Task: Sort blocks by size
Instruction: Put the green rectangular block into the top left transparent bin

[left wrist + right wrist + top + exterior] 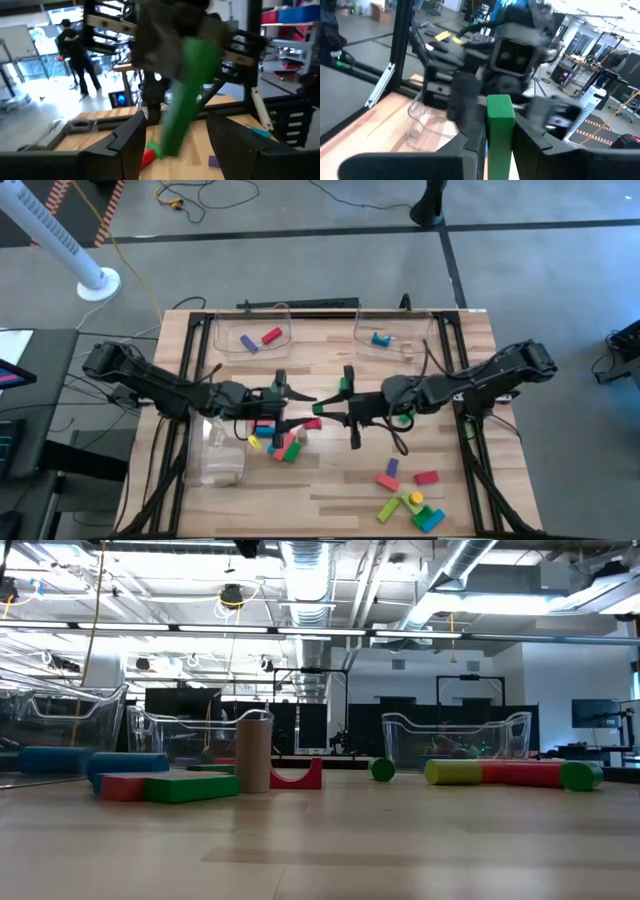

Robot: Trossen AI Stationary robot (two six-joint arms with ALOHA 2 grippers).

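Item one, wooden surface (330, 480): three clear bins, two at the far edge (250, 332) (392, 332) each holding blocks, one (215, 452) at my left. Item two, my grippers, meeting mid-surface: right gripper (499, 131) clamped on a long green block (500, 125); left gripper (175, 137) spread wide, fingers either side of it. Item three, loose blocks: a cluster (280, 442) under my left gripper, another (408, 498) near the front right.

A wooden table (330, 480) carries three clear bins: two upright along the far edge, one (250, 328) on the left and one (392, 332) on the right, and a third (217, 455) near the left edge. Beyond the table a person (75, 55) stands on the grey floor (300, 265), well to the right of yellow cables (185, 197) and a white post (60, 240).
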